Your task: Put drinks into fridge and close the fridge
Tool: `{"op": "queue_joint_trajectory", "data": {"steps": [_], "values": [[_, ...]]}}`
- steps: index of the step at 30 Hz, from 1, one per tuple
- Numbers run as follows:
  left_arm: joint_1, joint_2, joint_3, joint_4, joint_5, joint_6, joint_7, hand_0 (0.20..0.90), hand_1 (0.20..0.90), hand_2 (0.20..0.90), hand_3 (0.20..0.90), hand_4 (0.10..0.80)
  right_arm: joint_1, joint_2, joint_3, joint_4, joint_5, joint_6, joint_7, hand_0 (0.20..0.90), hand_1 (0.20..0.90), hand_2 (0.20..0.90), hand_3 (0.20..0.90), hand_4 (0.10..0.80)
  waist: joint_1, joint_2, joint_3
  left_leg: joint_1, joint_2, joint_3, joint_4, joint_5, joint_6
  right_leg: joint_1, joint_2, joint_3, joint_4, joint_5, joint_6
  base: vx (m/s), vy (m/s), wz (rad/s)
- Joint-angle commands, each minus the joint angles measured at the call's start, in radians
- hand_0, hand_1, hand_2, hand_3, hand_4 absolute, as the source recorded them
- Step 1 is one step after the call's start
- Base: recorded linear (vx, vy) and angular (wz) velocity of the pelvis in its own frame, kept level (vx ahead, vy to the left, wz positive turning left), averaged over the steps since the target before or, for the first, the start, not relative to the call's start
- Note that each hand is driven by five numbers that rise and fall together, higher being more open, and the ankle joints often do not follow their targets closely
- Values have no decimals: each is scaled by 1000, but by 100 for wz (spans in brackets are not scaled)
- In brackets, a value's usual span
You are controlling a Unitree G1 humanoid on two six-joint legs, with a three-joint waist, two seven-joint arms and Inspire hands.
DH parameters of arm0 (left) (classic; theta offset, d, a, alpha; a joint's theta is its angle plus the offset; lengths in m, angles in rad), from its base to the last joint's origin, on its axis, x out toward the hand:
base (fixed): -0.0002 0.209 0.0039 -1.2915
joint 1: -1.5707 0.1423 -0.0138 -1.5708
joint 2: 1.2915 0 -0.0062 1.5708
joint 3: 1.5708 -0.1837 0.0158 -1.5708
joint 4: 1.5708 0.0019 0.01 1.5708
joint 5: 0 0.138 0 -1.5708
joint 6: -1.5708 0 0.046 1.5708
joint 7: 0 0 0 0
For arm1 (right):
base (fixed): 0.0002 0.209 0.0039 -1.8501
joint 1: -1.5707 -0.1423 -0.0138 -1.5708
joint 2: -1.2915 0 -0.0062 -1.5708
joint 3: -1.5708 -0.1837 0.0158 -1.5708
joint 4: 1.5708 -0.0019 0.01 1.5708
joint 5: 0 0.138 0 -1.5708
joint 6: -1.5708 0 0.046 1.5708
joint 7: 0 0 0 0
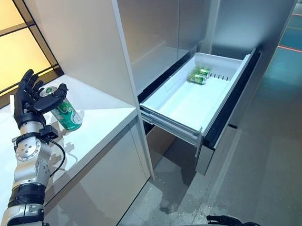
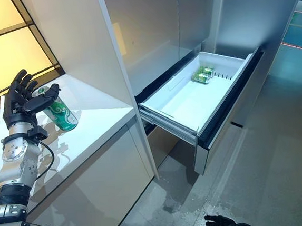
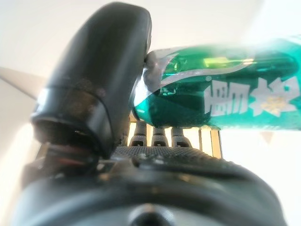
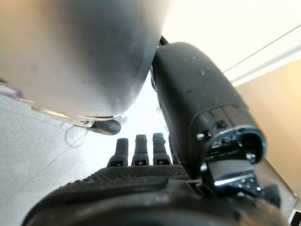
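A green can (image 1: 66,114) stands tilted on the white counter (image 1: 106,117) to the left of the fridge. My left hand (image 1: 27,102) is right beside it, fingers straight and pointing up, with the thumb (image 3: 101,80) resting against the can's top rim (image 3: 155,63). The fingers are not curled round the can (image 3: 225,99). The fridge's white drawer (image 1: 168,115) is pulled out, and green cans (image 1: 199,75) lie at its far end. My right hand (image 4: 141,155) hangs low with straight fingers and holds nothing; it also shows in the right eye view (image 2: 219,224).
The tall grey fridge front (image 1: 154,28) rises above the open drawer. A white side panel (image 1: 81,40) stands between the counter and the fridge. The drawer's dark front (image 1: 230,106) sticks out over the grey floor (image 1: 281,149). A yellow-lit window (image 1: 2,46) lies behind the counter.
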State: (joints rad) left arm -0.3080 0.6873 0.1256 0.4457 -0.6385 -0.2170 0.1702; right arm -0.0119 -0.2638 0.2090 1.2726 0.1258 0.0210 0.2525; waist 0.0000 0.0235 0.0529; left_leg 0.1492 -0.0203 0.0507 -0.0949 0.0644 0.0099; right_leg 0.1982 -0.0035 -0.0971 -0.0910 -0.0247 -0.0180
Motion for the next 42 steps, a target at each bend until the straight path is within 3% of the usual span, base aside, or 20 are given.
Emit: {"op": "queue_joint_trajectory", "data": {"steps": [1,7,16,42], "values": [[-169,76,38,33,-52,-80,3,900,900,900,900,800,-8,-47,20,28,-40,4,22,900,900,900,900,800,-14,27,-9,41,-38,34,21,-149,35,-61,-7,-29,114,-88,62,0,0,0],[-204,79,41,26,-98,-133,-5,900,900,900,900,800,-4,-51,20,29,-45,2,24,900,900,900,900,800,-24,27,-13,40,-38,43,24,-153,36,-67,-7,-17,116,-86,64,24,20,-4],[-256,111,28,74,-84,-134,18,900,900,900,900,800,-1,-53,26,36,-42,-7,23,900,900,900,900,800,-35,28,-15,38,-41,54,32,-160,41,-74,-8,-5,117,-83,66,17,11,-6],[-221,146,2,145,59,-57,4,900,900,900,900,800,11,-55,11,28,-32,-13,22,900,900,900,900,800,-35,28,-8,29,-54,45,45,-168,53,-87,-14,12,123,-74,74,3,2,-1]]}}
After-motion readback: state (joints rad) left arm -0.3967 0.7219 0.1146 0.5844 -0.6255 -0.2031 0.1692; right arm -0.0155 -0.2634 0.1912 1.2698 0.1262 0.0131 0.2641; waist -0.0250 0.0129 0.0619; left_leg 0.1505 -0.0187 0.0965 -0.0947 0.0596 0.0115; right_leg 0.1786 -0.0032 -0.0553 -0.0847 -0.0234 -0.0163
